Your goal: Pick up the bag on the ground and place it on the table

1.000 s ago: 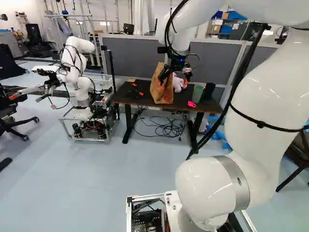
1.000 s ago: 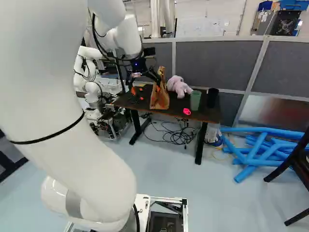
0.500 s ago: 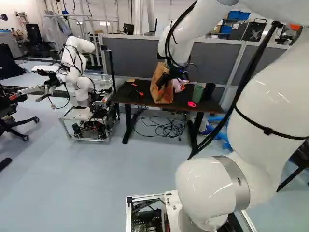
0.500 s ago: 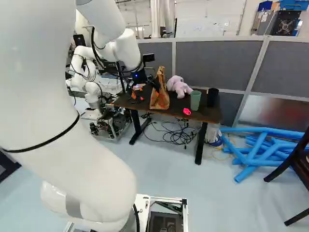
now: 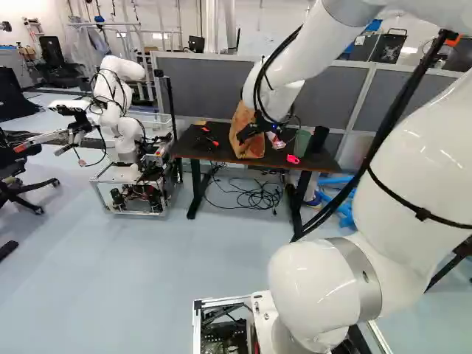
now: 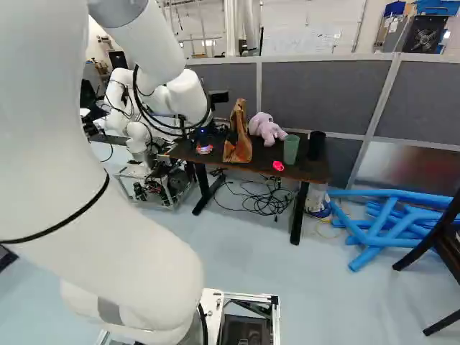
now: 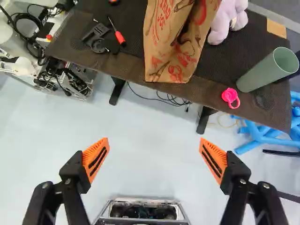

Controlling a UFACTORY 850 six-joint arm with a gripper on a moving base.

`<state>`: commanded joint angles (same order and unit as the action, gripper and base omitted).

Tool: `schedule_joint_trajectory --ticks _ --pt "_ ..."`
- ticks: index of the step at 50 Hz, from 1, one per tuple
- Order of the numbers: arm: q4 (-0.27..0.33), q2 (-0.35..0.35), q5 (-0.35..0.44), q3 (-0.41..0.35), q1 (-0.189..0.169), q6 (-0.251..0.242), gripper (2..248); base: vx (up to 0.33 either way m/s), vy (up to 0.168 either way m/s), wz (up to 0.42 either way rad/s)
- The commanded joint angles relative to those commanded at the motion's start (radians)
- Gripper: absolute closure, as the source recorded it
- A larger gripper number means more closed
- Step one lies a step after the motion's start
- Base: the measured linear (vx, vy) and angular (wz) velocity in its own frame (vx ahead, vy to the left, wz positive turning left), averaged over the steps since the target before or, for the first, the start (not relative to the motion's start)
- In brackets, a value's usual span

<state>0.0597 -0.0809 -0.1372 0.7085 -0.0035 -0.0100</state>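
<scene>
1 brn bag (image 7: pixel 171 56), red ptrn

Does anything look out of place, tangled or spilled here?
The paper bag stands on the table, though the task names the ground. Beneath, black cables lie tangled on the floor, and blue tubes are heaped crosswise at the right of the right base view. No spill or damage shows.

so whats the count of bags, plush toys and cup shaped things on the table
Bags: 1, the brown paper bag
Plush toys: 1, the lilac plush toy
Cup-shaped things: 2, the green cup and the black cup
Total: 4
</scene>
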Motion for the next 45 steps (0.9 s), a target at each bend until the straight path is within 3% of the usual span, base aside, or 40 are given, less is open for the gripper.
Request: schedule_joint_trajectory --ticks 26,45 --pt "-0.021 -0.069 0.353 -0.217 0.001 0.003 3 0.000 0.000 0.000" --pt "-0.033 -0.110 0.561 -0.345 0.002 0.006 3 0.000 0.000 0.000"
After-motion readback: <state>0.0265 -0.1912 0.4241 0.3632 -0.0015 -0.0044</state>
